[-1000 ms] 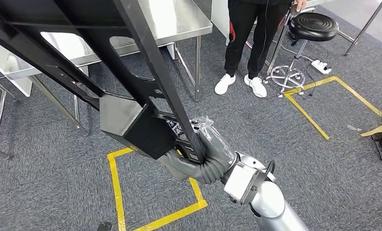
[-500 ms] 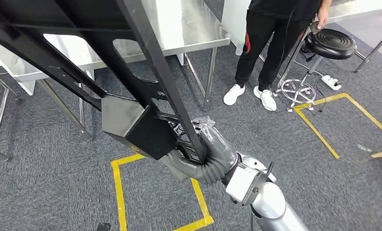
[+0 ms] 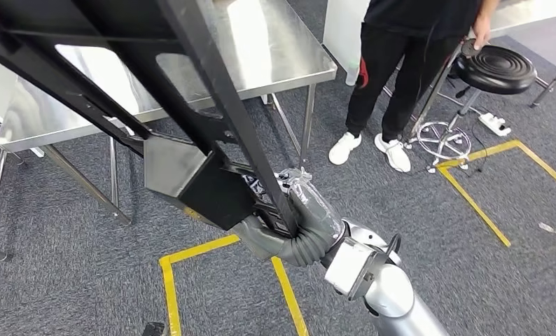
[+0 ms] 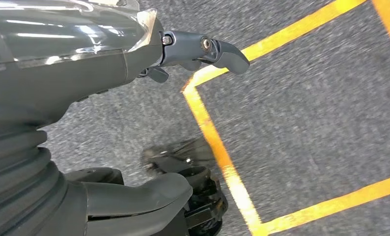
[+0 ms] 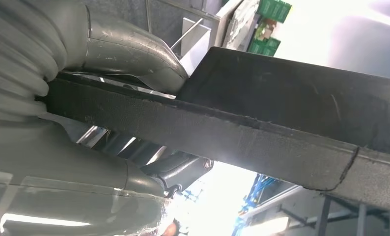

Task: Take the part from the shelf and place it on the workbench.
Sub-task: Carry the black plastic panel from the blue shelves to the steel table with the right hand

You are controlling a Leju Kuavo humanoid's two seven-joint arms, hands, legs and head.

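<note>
Ahead and to the left, beyond the carried load, stands the steel worktop [image 3: 275, 49], its near edge and legs showing past the black bars. Clamped around the lower end of the part [image 3: 191, 175], a long black metal frame with a boxy block near its foot, is the right hand [image 3: 300, 217], thumb and fingers wrapped on one slanting bar just beside that block. Running up and away from the hand toward the upper left, so lying with its long axis roughly across the worktop's near edge and already overhanging it in the head view; height above the surface cannot be told. Seen from the right wrist, the same dark bar [image 5: 222, 132] passing straight through the grasp. Hanging low over grey carpet and yellow floor tape [image 4: 217, 147] is the left hand [image 4: 183, 54], holding nothing, fingers loosely apart. Standing well off to the right by a black stool [image 3: 496, 68], a person [image 3: 401, 63]. Judged from this: still carrying, placement not yet done; needing a further approach and then lowering of the far end onto the worktop, with only the right hand placed to do it.
</note>
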